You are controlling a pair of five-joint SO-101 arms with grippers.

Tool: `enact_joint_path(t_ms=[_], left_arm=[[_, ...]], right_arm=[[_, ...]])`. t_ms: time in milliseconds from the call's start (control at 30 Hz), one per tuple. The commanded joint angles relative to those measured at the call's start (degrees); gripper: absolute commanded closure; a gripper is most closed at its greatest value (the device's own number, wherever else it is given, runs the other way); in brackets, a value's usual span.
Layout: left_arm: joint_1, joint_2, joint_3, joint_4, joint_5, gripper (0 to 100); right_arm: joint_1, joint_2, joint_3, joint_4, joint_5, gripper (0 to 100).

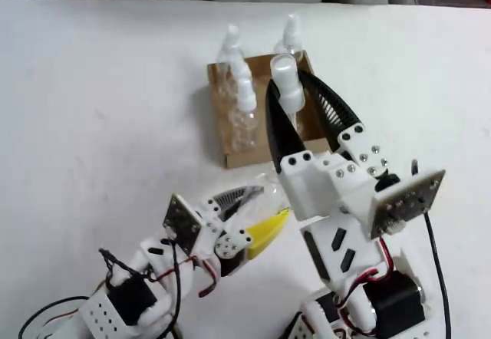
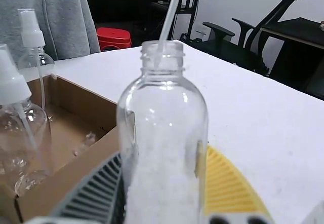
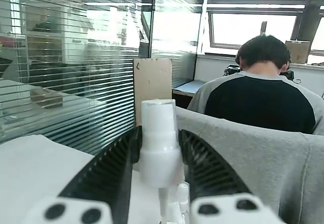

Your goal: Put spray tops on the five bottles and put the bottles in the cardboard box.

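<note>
Four capped clear plastic bottles (image 1: 244,120) sit in the brown cardboard box (image 1: 244,159). The left tool (image 1: 262,207) grips the open fifth bottle (image 2: 162,133), the right tool (image 1: 285,86) its white spray top (image 3: 160,148).

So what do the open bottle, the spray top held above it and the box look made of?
The bottle looks like clear glossy plastic, possibly glass: the table shows through it, with bright glints. The spray top looks like smooth opaque white plastic with a soft sheen. The box looks like matte brown cardboard, with thin folded walls.
</note>
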Motion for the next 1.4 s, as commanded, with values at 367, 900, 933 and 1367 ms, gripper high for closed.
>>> enact_joint_path(t_ms=[367, 900, 933, 1367], left_arm=[[0.1, -1.2, -0.2, -0.3, -0.5, 98], [-0.2, -1.2, -0.2, -0.4, -0.5, 98], [-0.2, -1.2, -0.2, -0.4, -0.5, 98], [0.0, -1.2, -0.2, -0.3, -0.5, 98]], right_arm=[[0.4, -0.7, 1.1, 13.1, -14.2, 98.4], [-6.5, -4.1, 0.5, 27.5, -14.1, 89.7], [-6.5, -4.1, -0.2, 27.7, -14.1, 90.3], [2.5, -3.4, -5.0, 22.4, -10.5, 98.0]])
